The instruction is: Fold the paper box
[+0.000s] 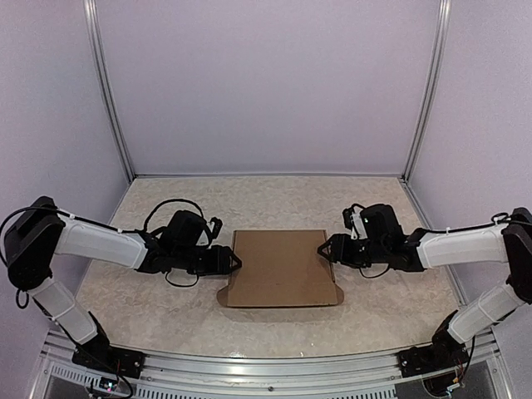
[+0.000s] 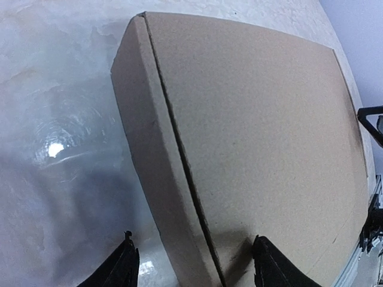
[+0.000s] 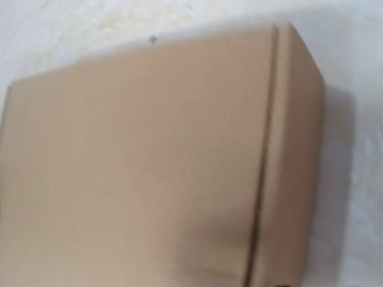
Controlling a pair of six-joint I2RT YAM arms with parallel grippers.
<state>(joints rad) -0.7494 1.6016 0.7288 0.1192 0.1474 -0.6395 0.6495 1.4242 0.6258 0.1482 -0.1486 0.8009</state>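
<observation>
Paper box (image 1: 283,268), brown and unmarked, folded shut and flat on the pale marbled table (image 1: 158,312) midway between the two arms, rounded tabs jutting at both near corners. Left gripper (image 2: 192,237) at the box's left edge, jaws well apart and clamped on nothing, one finger over the lid, the other over bare table. Right gripper (image 1: 324,248) at the box's right edge, touching or just beside it; its jaws apart, how far not discernible, wrist view blurred.
</observation>
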